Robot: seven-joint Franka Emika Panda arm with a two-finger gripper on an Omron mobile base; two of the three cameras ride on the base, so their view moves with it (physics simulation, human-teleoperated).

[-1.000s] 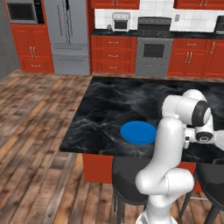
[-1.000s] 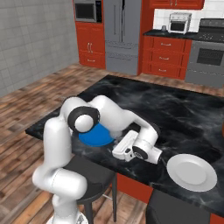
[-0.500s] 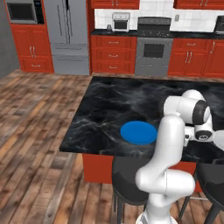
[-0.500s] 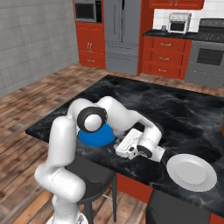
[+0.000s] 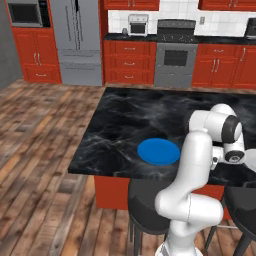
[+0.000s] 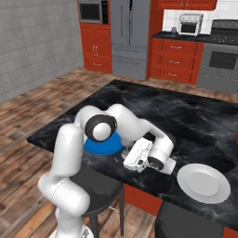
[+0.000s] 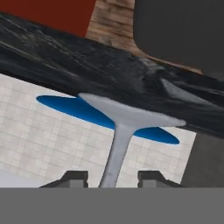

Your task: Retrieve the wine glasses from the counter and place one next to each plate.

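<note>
In the hand view, a smoky-grey wine glass (image 7: 118,144) shows its thin stem and round foot against the black island top. My gripper (image 7: 113,177) is open, with one fingertip on each side of the stem and a gap on both sides. The blue plate (image 7: 65,106) lies just behind the glass. From the right base view, my hand (image 6: 126,157) is low over the island's front edge, right beside the blue plate (image 6: 100,145), and the white plate (image 6: 203,182) lies further right. My own arm hides the hand in the left base view, beside the blue plate (image 5: 158,151).
The counter (image 5: 131,36) with red drawers runs along the back wall and carries a toaster oven (image 5: 138,24). Dark stools (image 6: 93,186) stand under the island's (image 5: 125,125) near edge. A grey fridge (image 5: 77,40) stands at the back left.
The arm's upper joint has shifted slightly right in the right base view. The hand stays low beside the blue plate.
</note>
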